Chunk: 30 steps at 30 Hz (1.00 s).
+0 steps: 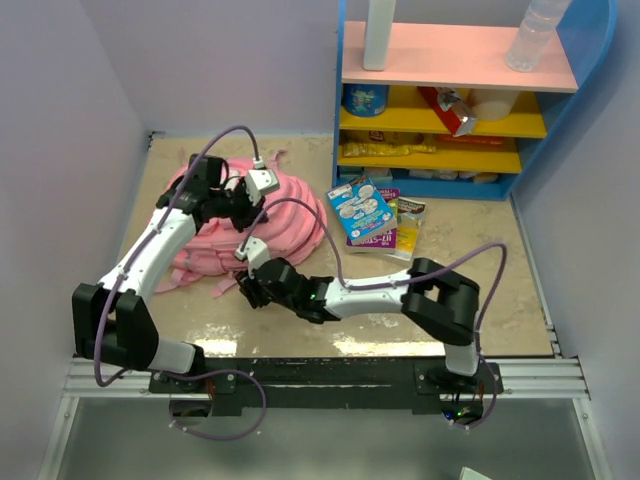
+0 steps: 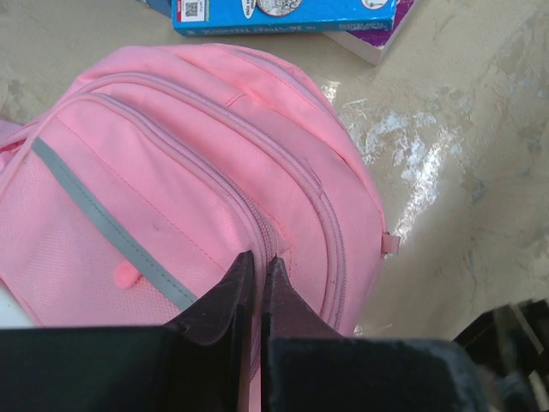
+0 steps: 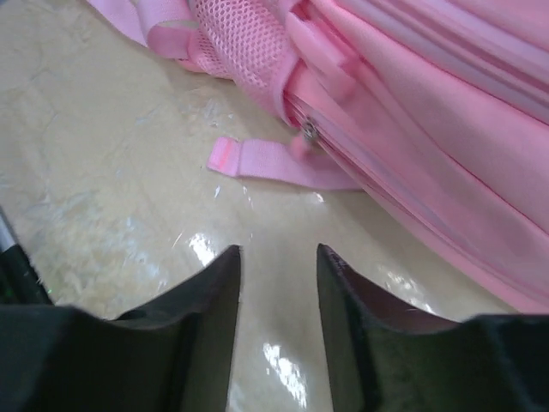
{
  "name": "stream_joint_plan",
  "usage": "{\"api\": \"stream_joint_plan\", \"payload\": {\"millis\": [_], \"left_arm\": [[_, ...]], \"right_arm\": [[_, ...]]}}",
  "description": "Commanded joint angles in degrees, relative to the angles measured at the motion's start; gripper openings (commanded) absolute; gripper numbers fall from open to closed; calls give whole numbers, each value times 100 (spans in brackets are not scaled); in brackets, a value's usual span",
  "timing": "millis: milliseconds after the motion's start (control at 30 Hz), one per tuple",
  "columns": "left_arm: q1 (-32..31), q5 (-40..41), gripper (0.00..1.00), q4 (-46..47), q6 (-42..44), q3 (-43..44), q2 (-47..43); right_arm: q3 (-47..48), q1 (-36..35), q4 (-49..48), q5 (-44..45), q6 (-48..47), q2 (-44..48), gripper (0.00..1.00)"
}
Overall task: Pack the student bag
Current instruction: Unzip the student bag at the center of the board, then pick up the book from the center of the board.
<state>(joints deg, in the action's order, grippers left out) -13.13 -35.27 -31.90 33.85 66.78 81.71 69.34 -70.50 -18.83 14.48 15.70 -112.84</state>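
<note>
Hanging beside the student bag (image 3: 429, 129), right fingers (image 3: 214, 318) spread over table (image 3: 103, 172); left fingers (image 2: 227, 300) pressed together.

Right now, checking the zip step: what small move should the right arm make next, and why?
Probably ease forward and close on the pink pull tab: right jaws stand open short of it, left jaws pinch the pink backpack.

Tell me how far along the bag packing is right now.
Done: nothing looks packed; the student bag looks zipped closed. In hand: left claw is closed at the bag's top zipper seam; right claw hangs open over the table by a pink pull strap. Left: open the bag and load the books lying beside it.
</note>
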Motion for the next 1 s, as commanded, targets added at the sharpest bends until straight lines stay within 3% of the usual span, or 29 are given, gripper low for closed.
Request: {"api": "stream_joint_plan", "payload": {"millis": [0,100,233,300,500,633,667,700,767,867,967], "left_arm": [[582,-647,0,-560,736,168,-506],[872,-910,0,-991,1148,160,-717],[1057,-1175,0,-1511,1747,168,-973],[1145,-1185,0,-1696,1975,168,-1017],[1181,-895,0,-1776,2013,54,-772],[1181,-728,0,-1723,1854,37,-604],[1181,-675,4,-1740,1836,71,-560],[1181,-553,17,-1793,1819,106,-490],[1181,-333,29,-1750,1688,290,-481],[1155,-226,100,-1337,933,684,-595],[788,-174,100,-1249,564,1343,-464]], "right_arm": [[-735,54,-112,327,38,1131,46],[-1202,255,-130,485,204,1764,46],[-1529,1044,-112,477,679,2169,25],[-1424,1266,203,651,829,2257,22],[-986,2144,1353,1030,1057,2495,46],[-826,3197,1996,952,1172,2547,59],[-808,3357,2084,899,1198,2573,60],[-834,3524,2094,846,1207,2600,60],[-835,3981,2155,759,1285,2618,61],[-835,4526,2182,644,1391,2504,62],[-773,4843,2261,512,1435,2302,62]]}}
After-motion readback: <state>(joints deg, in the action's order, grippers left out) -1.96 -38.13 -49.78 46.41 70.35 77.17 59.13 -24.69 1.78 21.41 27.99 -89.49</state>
